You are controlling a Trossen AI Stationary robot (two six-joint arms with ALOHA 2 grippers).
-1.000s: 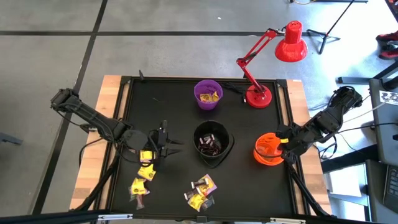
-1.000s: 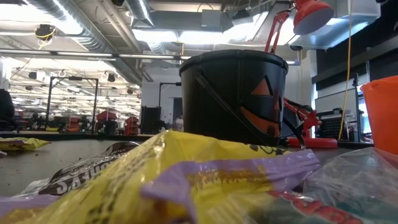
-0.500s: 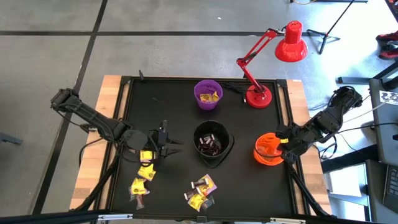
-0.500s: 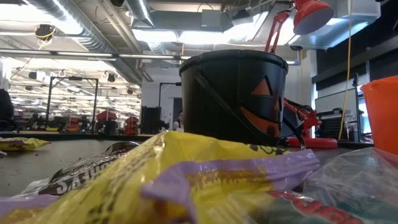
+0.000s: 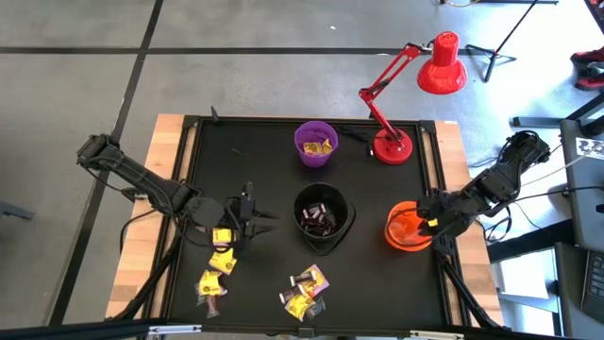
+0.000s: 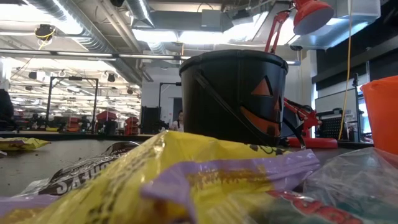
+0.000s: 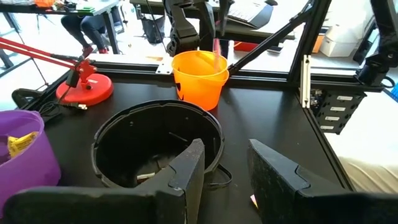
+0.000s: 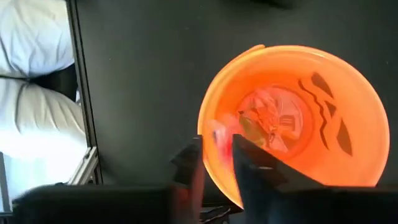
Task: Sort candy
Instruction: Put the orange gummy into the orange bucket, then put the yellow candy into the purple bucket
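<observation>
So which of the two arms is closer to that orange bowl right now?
The right. The right gripper hangs directly over the orange bowl, at its rim. The left gripper sits across the table, beyond the black bowl, beside the yellow candy.
</observation>
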